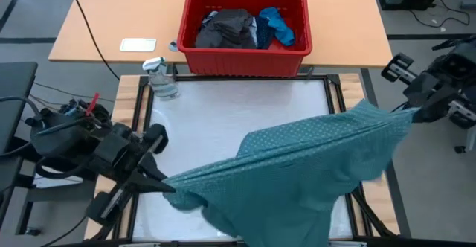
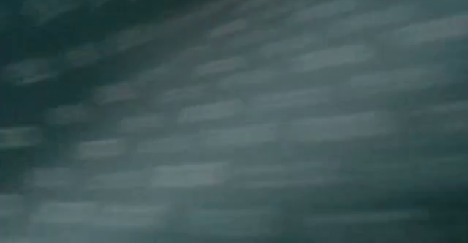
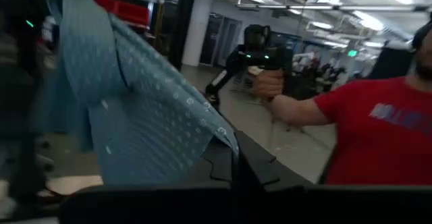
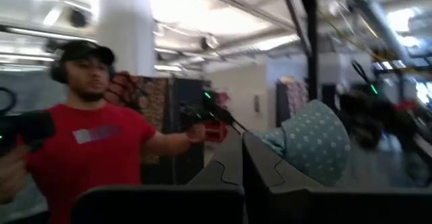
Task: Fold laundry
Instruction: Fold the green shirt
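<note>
A large teal-green dotted shirt (image 1: 297,169) of the laundry hangs spread above the white table top (image 1: 223,113), between my two grippers. My left gripper (image 1: 165,184) is shut on its left end near the table's near left corner. My right gripper (image 1: 411,113) is shut on its right end at the table's right edge. Blurred teal cloth (image 2: 234,126) fills the whole low view. More laundry, a dark grey piece (image 1: 227,27) and a bright blue piece (image 1: 277,24), lies in the red bin (image 1: 245,57). My left gripper pinches a bunched corner of the shirt (image 3: 223,133) between its two fingers, coming about level from the table's left side. From there the cloth runs in a drawn line toward the other gripper, and the rest hangs below it. My right gripper pinches a rounded fold of the shirt's edge (image 4: 297,146) between its fingers (image 4: 260,166), coming about level from the table's right side. The cloth is lifted clear here and slopes down toward the table's near left.
The red bin stands at the table's far edge, on a wooden table (image 1: 104,16) behind. A clear spray bottle (image 1: 160,77) stands at the far left corner. On the near side of the table a person in a red shirt (image 3: 378,136) holds a hand controller (image 3: 266,59).
</note>
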Robot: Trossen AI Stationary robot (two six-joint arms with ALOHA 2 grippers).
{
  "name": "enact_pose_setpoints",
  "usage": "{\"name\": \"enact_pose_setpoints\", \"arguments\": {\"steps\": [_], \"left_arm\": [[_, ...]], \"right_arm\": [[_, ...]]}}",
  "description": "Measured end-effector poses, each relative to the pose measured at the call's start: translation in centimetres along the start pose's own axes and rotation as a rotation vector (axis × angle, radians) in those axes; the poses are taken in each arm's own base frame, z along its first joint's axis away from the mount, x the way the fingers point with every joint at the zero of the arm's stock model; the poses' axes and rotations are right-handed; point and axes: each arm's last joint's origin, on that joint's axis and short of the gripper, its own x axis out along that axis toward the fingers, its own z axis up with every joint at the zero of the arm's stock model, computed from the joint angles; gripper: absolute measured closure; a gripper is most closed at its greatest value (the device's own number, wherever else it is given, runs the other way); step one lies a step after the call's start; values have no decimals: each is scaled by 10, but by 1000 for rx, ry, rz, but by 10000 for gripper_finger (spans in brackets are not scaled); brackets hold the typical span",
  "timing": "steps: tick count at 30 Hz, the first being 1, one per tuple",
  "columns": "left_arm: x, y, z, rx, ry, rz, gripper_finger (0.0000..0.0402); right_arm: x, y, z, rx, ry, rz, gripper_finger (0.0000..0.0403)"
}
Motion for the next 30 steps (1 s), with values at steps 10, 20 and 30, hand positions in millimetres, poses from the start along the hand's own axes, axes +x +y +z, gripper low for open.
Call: {"name": "enact_pose_setpoints", "arguments": {"steps": [10,20,30], "left_arm": [[3,-14,-16,-88,66,33,390],[29,-3,-49,-176,203,244,389],[19,45,-77,-98,344,760,391]], "right_arm": [[2,-1,-9,132,91,64,403],[-8,-2,-26,244,243,-95,403],[-23,-25,-56,73,522,-844,403]]}}
